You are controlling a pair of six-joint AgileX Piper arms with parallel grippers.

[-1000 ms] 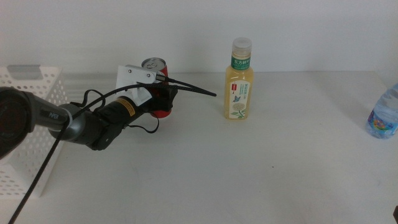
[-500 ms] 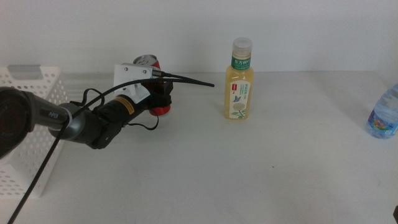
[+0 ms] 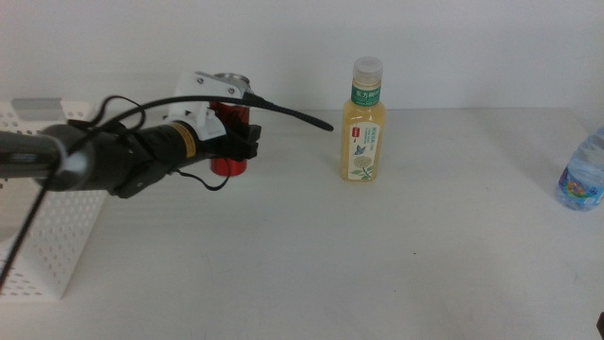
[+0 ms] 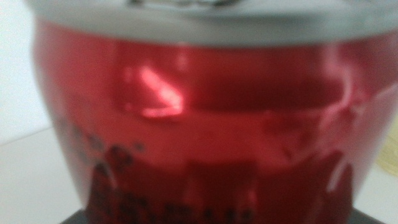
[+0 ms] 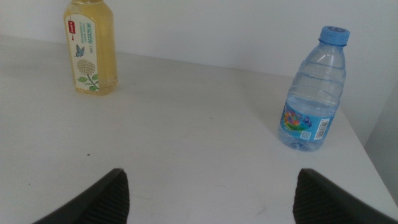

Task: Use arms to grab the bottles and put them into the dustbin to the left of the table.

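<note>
Middle view: white perforated dustbin [image 3: 38, 203] at the table's [image 3: 377, 264] left edge, contents not visible. Left gripper [image 3: 236, 142] clamped around the red soda can [image 3: 229, 142], apparently lifted clear of the tabletop. Tea bottle [image 3: 363, 123] upright to the right, apart; water bottle [image 3: 581, 175] far right.

Left wrist view: red can [image 4: 199, 118] filling the frame, blurred.

Right wrist view: right gripper [image 5: 208, 193] spread wide, holding nothing; tea bottle [image 5: 91, 46] and blue-capped water bottle [image 5: 314, 90] standing beyond, well apart.
</note>
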